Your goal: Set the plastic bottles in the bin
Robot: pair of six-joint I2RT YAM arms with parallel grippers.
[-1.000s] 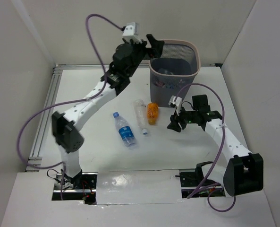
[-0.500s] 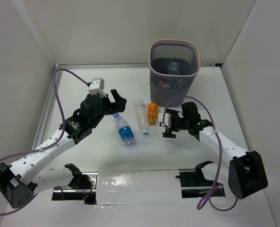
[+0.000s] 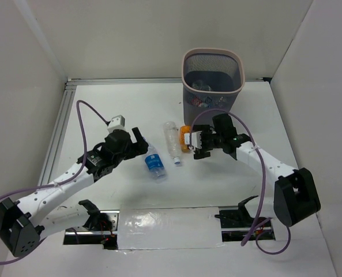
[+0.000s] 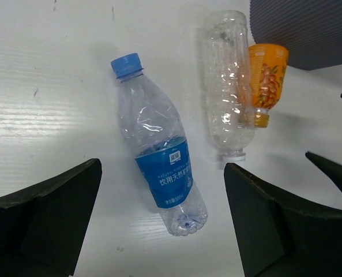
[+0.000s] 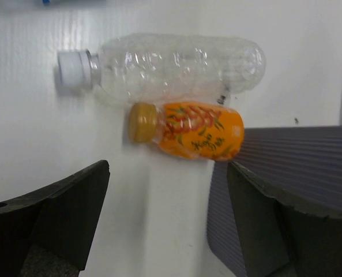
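Orange stubby bottle (image 5: pixel 194 131) beside crinkly clear bottle (image 5: pixel 176 63); left hand (image 4: pixel 162 173), right hand (image 5: pixel 168 170) both spread.

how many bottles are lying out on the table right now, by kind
clear bottle with blue label and blue cap: 1
plain clear bottle with white cap: 1
short orange bottle: 1
total: 3
The bottles inside the mesh bin are not counted, as they are too jumbled to tell apart.
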